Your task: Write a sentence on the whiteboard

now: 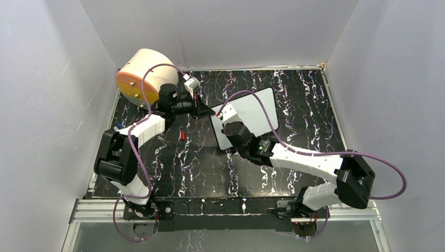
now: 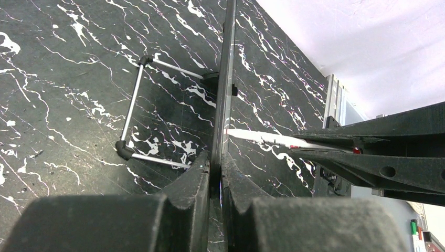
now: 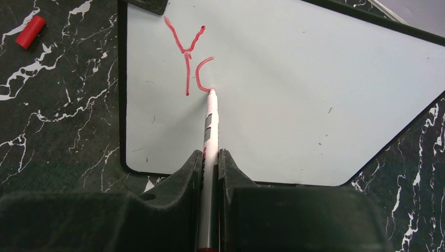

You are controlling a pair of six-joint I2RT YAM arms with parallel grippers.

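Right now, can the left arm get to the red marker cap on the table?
Probably not yet: the left gripper is shut on the whiteboard edge. The red marker cap lies uncovered on the table near that arm, so after release the way looks free.

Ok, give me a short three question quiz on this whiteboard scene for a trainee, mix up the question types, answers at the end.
1. True or false: the right jaws are shut on the marker, its tip touching the whiteboard.
2. The left jaws clamp: A) the marker B) the whiteboard's edge C) nothing.
3. Short answer: what does the red lettering show at this point?
Key: 1 true; 2 B; 3 a Y and an unfinished curved stroke.
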